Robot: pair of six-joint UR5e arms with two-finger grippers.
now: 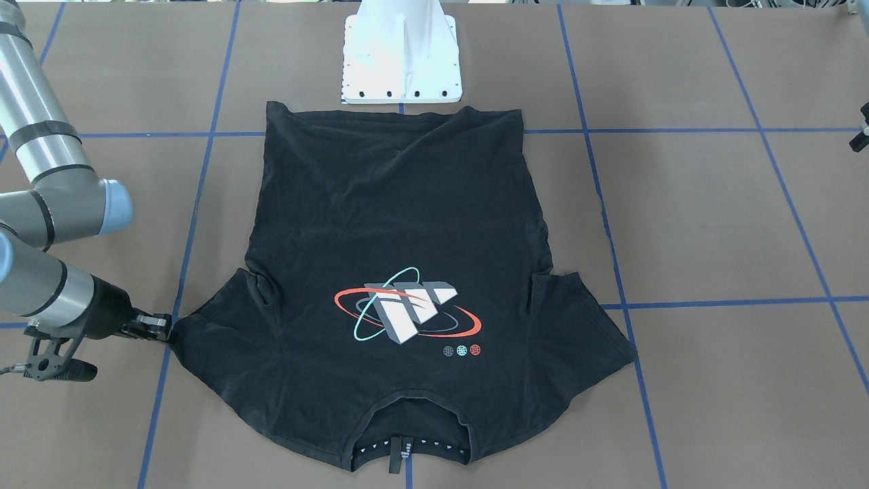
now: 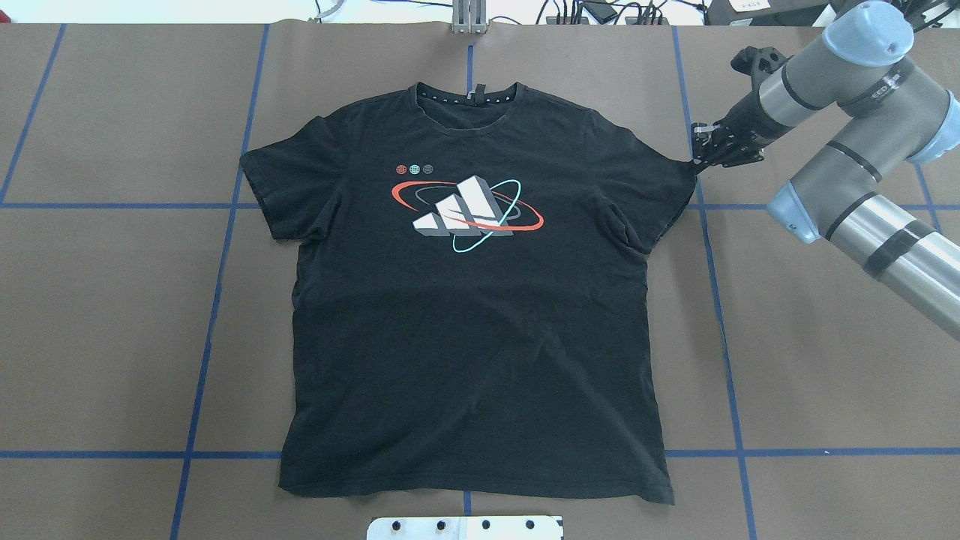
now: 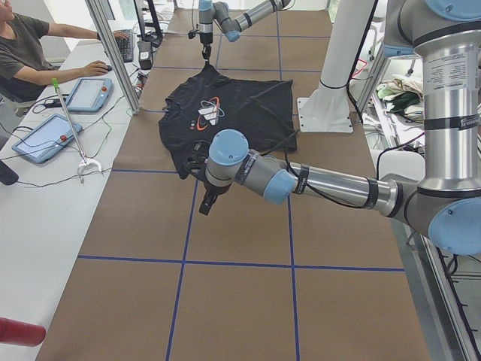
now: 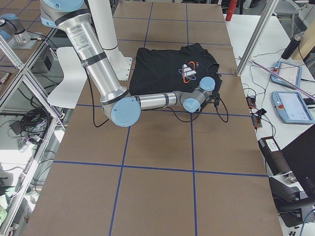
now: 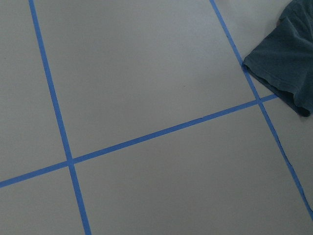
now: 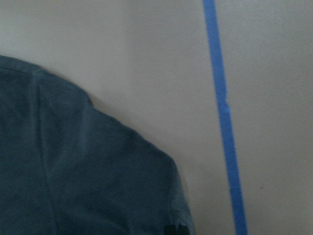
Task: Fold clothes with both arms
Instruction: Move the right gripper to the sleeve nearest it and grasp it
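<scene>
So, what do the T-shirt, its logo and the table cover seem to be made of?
T-shirt: soft matte knit, likely cotton; it wrinkles and drapes limply.
Logo: flat print, probably ink or vinyl, with crisp colour edges.
Table cover: matte brown sheet, perhaps paper or card; no shine.
Its blue lines look like tape.

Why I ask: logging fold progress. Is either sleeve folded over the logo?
No, the overhead view shows the T-shirt spread flat, its sleeves out to the sides and the logo fully uncovered.
</scene>
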